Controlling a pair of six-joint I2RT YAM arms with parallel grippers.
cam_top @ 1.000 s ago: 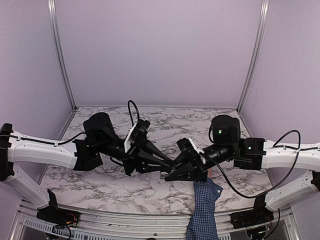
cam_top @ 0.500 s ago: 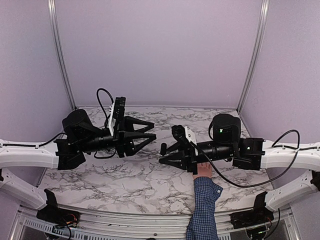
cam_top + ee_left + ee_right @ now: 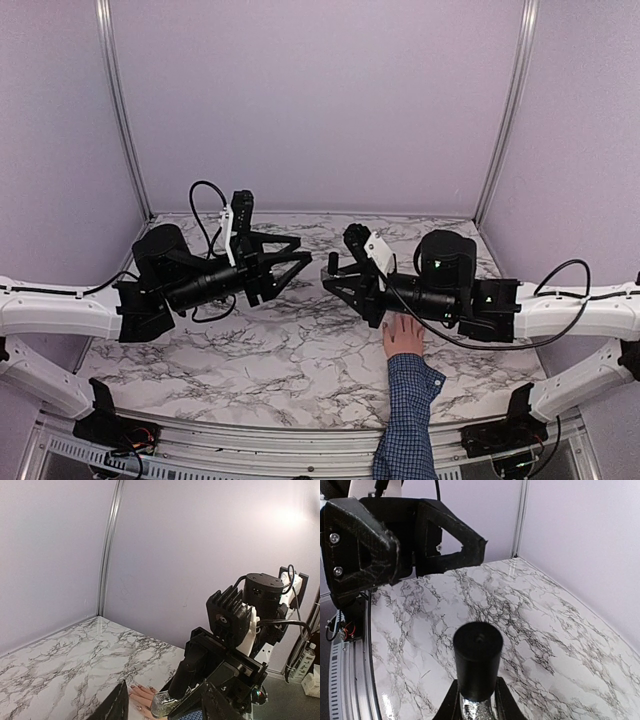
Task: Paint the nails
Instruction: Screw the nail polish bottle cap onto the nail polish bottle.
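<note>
A pale hand point(image 3: 403, 335) with a blue checked sleeve point(image 3: 405, 420) lies flat on the marble table; its fingertips sit under my right arm. In the left wrist view the hand point(image 3: 142, 698) shows dark nails point(image 3: 134, 687). My right gripper point(image 3: 335, 275) is shut on a small glittery grey bottle point(image 3: 167, 703) with a black cap point(image 3: 477, 657) and holds it above the table, left of the hand. My left gripper point(image 3: 290, 262) is open and empty, facing the bottle a short gap away. It also shows in the right wrist view point(image 3: 420, 535).
The marble tabletop point(image 3: 300, 350) is ringed by lilac walls with metal corner posts point(image 3: 120, 110). A metal rail point(image 3: 250, 440) runs along the near edge. Cables loop off both wrists.
Both grippers have moved back across the table. The left arm swung back to the left and opened; the right gripper drew back with the bottle, uncovering the hand.
</note>
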